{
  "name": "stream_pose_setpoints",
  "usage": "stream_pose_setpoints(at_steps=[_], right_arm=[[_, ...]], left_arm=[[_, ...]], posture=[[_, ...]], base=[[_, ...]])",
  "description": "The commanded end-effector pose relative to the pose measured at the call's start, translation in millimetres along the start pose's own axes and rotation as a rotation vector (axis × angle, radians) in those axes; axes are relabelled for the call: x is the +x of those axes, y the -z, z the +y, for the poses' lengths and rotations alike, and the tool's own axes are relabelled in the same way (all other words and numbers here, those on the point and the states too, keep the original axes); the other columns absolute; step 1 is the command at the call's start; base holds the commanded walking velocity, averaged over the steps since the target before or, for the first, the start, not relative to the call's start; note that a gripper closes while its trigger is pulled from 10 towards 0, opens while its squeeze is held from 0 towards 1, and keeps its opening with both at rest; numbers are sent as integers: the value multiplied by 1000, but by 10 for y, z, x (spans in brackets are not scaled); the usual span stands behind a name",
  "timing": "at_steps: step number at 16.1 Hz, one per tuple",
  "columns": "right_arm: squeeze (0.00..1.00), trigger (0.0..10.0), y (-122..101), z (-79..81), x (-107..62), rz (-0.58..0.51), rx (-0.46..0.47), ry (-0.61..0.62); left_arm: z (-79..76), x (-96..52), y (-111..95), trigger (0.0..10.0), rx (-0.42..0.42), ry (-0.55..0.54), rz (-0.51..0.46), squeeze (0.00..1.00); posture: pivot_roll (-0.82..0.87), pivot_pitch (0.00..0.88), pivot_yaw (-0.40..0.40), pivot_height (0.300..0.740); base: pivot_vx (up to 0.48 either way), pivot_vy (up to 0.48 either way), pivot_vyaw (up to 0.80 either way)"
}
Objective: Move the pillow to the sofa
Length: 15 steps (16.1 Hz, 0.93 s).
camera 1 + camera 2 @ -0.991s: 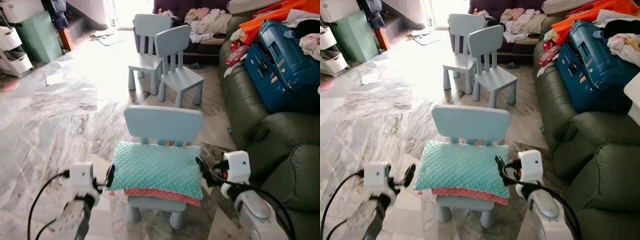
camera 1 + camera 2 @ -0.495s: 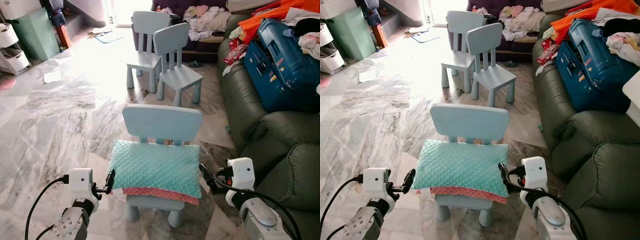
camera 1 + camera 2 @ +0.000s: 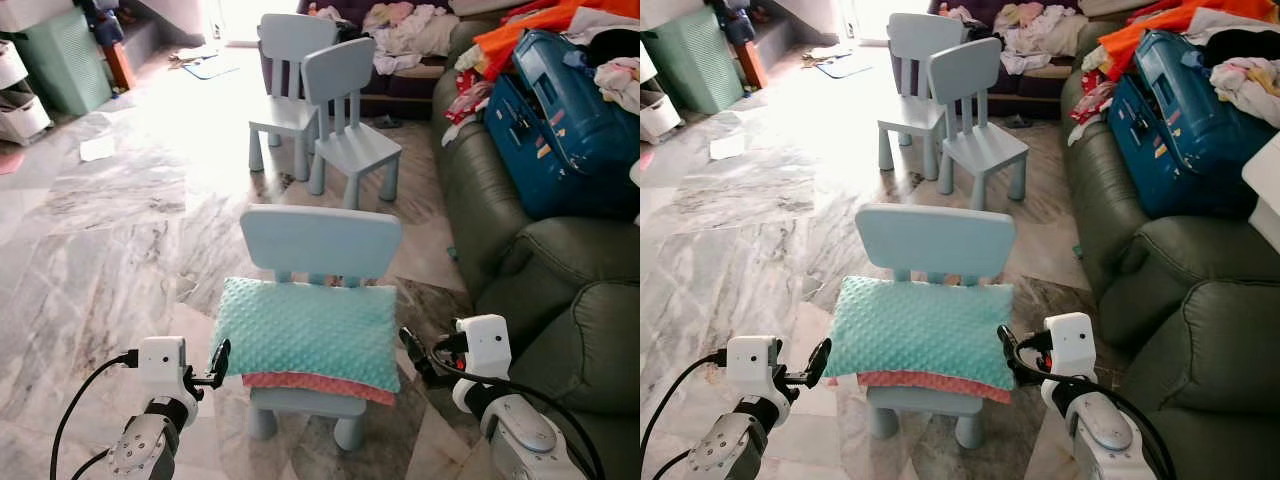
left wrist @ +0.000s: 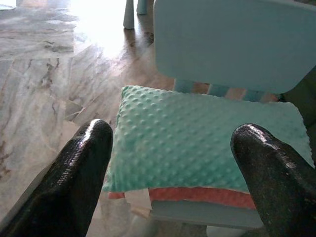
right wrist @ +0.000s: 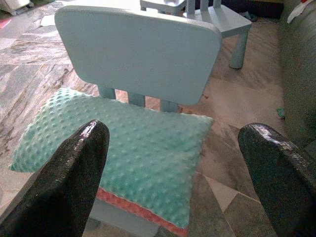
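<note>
The pillow (image 3: pixel 305 333), mint green with a coral underside, lies flat on the seat of a small pale blue chair (image 3: pixel 320 240), its rear edge against the chair back. The left end effector (image 3: pixel 219 360) sits just beside the pillow's left end, fingers (image 4: pixel 74 182) spread wide and empty. The right end effector (image 3: pixel 411 350) sits just beside the right end, likewise wide and empty. The green sofa (image 3: pixel 560 300) stands to the robot's right, carrying a blue suitcase (image 3: pixel 560 120) and loose clothes.
</note>
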State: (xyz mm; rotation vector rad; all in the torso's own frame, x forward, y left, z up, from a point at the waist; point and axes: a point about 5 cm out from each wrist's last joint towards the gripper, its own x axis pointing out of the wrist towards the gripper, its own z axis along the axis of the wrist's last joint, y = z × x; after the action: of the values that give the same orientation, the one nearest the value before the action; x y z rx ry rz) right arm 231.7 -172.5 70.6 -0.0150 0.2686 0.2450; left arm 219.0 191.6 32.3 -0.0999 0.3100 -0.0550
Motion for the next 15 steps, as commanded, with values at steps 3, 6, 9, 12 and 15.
stream_pose_setpoints(at_steps=[3,6,9,12,15], right_arm=[[0,10000,-38,-39,-13,-8,5,16],[0,10000,-42,-37,-16,-9,4,16],[0,10000,-53,-35,-18,-9,-2,11],[0,10000,-50,-38,-21,-8,-4,10],[0,10000,-42,-37,-25,-4,-9,4]], left_arm=[[6,-7,-17,10000,3,-1,4,0],[4,-4,-16,10000,1,-2,4,0],[-5,2,-9,10000,-3,-4,6,0],[-15,0,7,10000,-5,-2,10,0],[-24,-4,21,10000,-3,2,14,0]], posture=[[-85,117,-9,740],[-84,118,-10,740],[-85,118,-12,740],[-86,114,-14,740],[-86,109,-17,728]], base=[[0,0,0],[0,0,0],[0,0,0],[0,0,0],[0,0,0]])
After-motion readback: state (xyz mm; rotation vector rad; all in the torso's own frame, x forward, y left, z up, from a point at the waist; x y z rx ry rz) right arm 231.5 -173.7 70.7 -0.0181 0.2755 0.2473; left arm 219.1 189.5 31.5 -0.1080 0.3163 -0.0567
